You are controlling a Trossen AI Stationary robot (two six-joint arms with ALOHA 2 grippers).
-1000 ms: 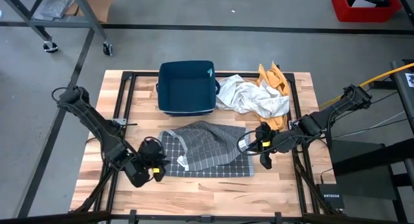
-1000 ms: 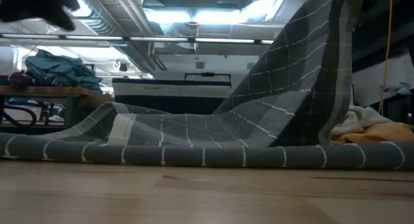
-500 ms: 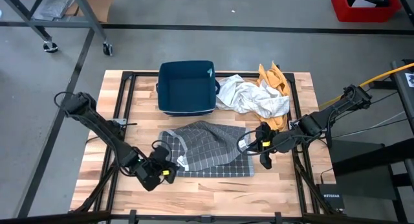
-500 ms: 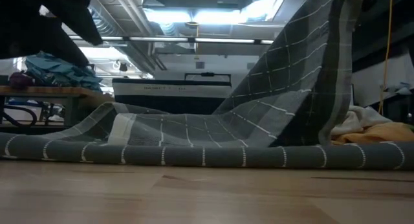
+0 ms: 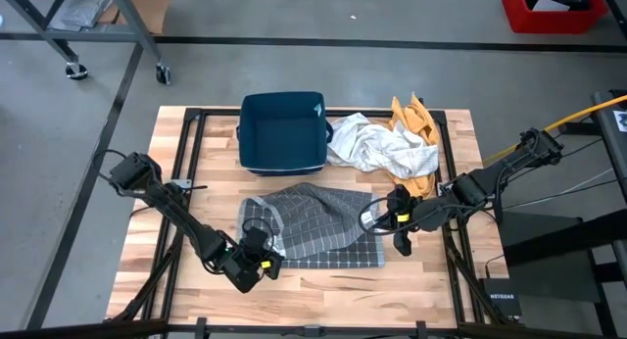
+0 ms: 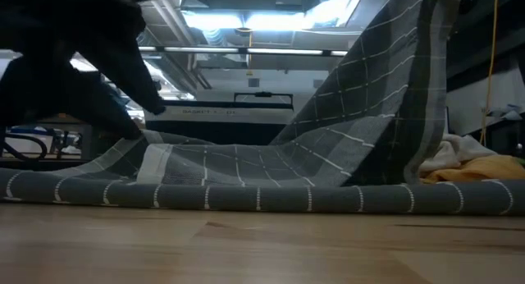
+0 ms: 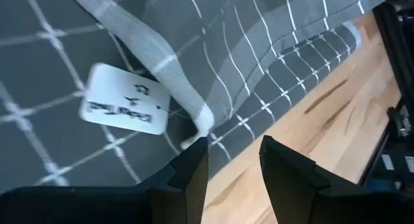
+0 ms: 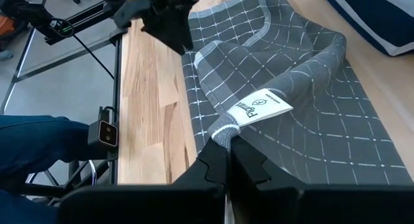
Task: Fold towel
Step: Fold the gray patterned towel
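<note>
A grey checked towel [image 5: 309, 226] lies on the wooden table, its near edge [image 6: 246, 198] flat on the wood. Its right part rises in a slope [image 6: 385, 79] to my right gripper [image 8: 228, 146], which is shut on a corner beside a white label [image 8: 259, 107]. My left gripper [image 7: 234, 153] stands open low over the towel's near left corner [image 5: 265, 259]. Its fingers are on either side of the hem, next to a folded-over flap bearing a white tag [image 7: 126, 107]. I cannot tell whether they touch the cloth. My right gripper pinches the towel's corner [image 8: 223, 134] between its two fingers, right beside the white label. The fingers come slanting down from the table's right side. That corner is lifted clear, and the cloth slopes down from it to the part lying on the table.
A dark blue bin [image 5: 283, 131] stands at the far middle. A crumpled white cloth [image 5: 382, 148] and an orange cloth [image 5: 411, 119] lie at the far right. Bare wood [image 5: 323, 280] runs along the near edge in front of the towel.
My left gripper has come down and moved toward the table's right, rolling as it went, until it reached the towel's near left corner. The towel and my right gripper have kept still.
</note>
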